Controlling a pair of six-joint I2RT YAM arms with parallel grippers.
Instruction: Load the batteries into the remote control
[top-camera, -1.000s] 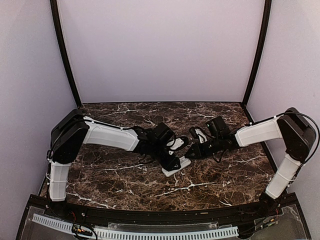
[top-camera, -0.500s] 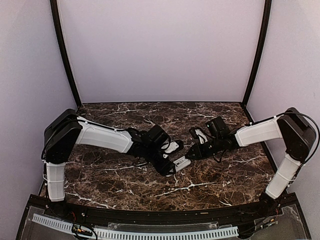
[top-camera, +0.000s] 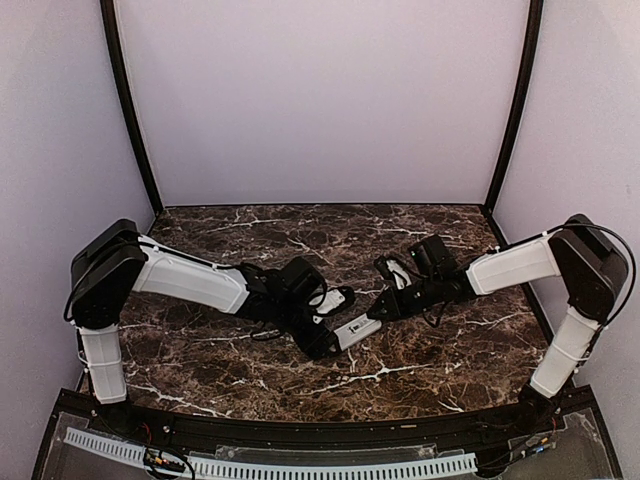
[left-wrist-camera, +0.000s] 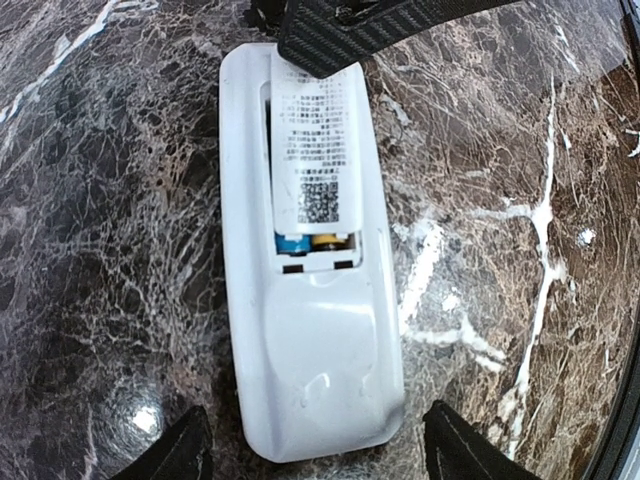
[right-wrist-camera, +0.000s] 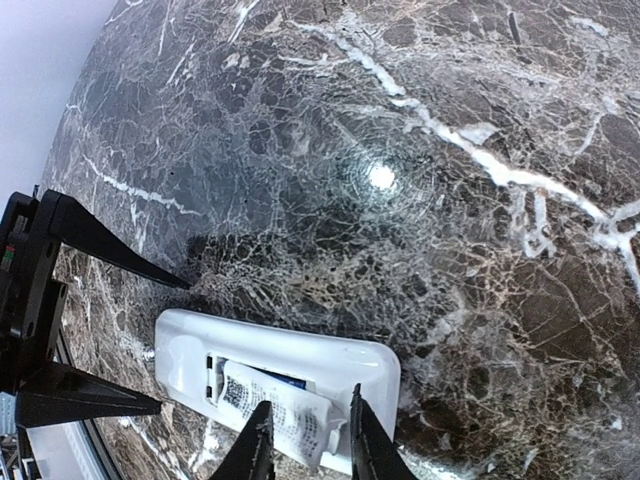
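Observation:
The white remote control (top-camera: 357, 330) (left-wrist-camera: 305, 350) lies face down on the marble, its back compartment showing. A white labelled battery cover (left-wrist-camera: 315, 140) (right-wrist-camera: 285, 415) rests slanted over that compartment. Blue and yellow battery ends (left-wrist-camera: 310, 241) peek out below its edge. My right gripper (right-wrist-camera: 310, 445) (top-camera: 380, 310) is slightly open at the cover's outer end. My left gripper (left-wrist-camera: 320, 455) (top-camera: 328, 340) stands open at the remote's other end, its fingertips (left-wrist-camera: 185, 450) wide of both sides and touching nothing.
Dark veined marble tabletop (top-camera: 450, 360) runs to pale walls behind and at both sides, with black posts (top-camera: 128, 110) at the back corners. The left gripper's black fingers (right-wrist-camera: 100, 250) reach in from the left of the right wrist view.
My left gripper has opened, let go of the remote and drawn back to the left. The remote has turned slightly. The right gripper stays on the cover.

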